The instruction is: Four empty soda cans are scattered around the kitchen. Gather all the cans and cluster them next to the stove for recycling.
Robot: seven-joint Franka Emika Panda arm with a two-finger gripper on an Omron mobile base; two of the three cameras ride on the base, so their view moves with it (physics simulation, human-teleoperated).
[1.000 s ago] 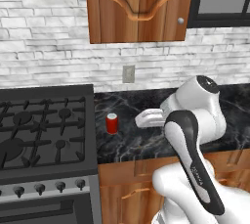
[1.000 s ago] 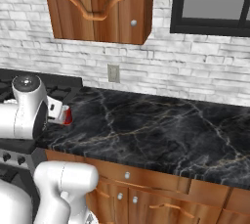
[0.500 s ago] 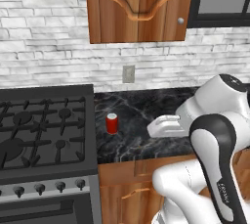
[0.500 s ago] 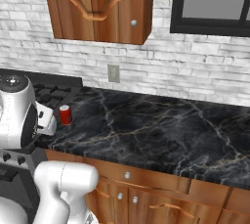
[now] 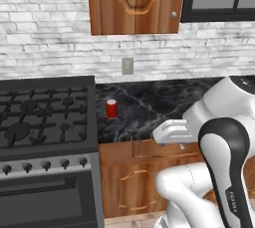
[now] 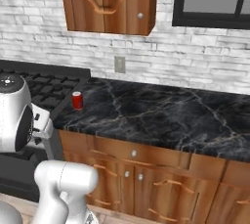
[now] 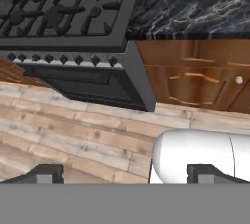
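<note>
Two dark fingertips (image 7: 46,173) stand wide apart at the bottom of the hand view, with nothing between them; the gripper (image 7: 124,174) hangs out in front of the cabinets, over the wood floor (image 7: 73,135). Beyond it, one soda can (image 5: 111,108) stands upright on the black marble counter (image 6: 161,115), just beside the stove (image 5: 45,122) (right where the cluster belongs). Being empty, it should be very light, thin-walled and easy to dent or tip, with a smooth, slippery side. I would take it across the middle of the body with a gentle squeeze.
</note>
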